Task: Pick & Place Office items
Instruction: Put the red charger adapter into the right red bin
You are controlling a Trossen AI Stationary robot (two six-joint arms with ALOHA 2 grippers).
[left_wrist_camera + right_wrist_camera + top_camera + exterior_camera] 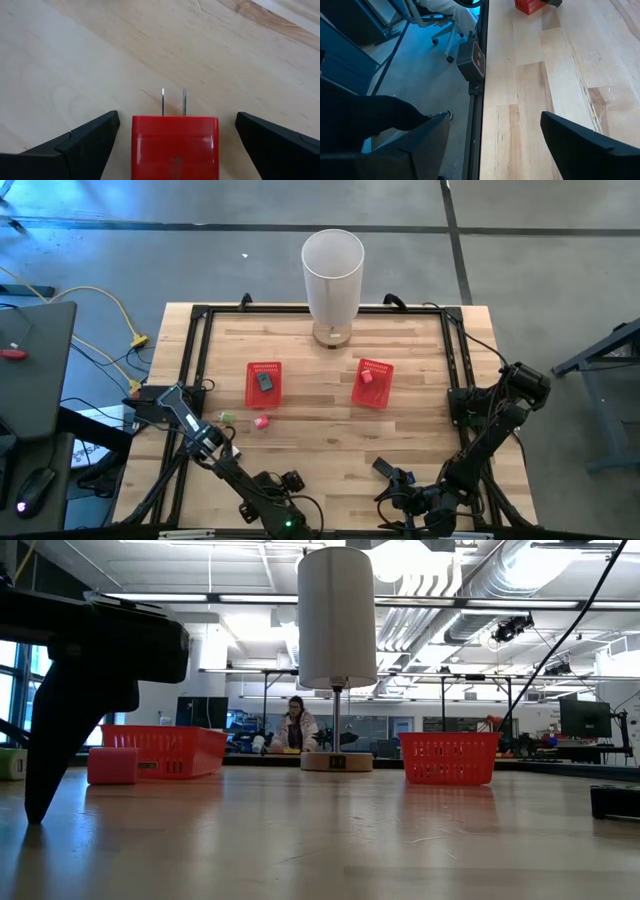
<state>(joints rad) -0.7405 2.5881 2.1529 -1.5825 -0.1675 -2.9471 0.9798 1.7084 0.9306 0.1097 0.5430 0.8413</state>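
The pale wood table (310,415) stands on a grey concrete floor; beyond it is an open workshop where a person (296,728) sits. The left gripper (175,137) hangs low over the near edge, jaws wide, a red plug (175,147) lying between them and touching neither, prongs pointing away. The right gripper (492,145), jaws parted and empty, waits near the edge too.

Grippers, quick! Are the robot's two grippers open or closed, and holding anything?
Left gripper: open, around a red plug, not gripping it.
Right gripper: open, empty.
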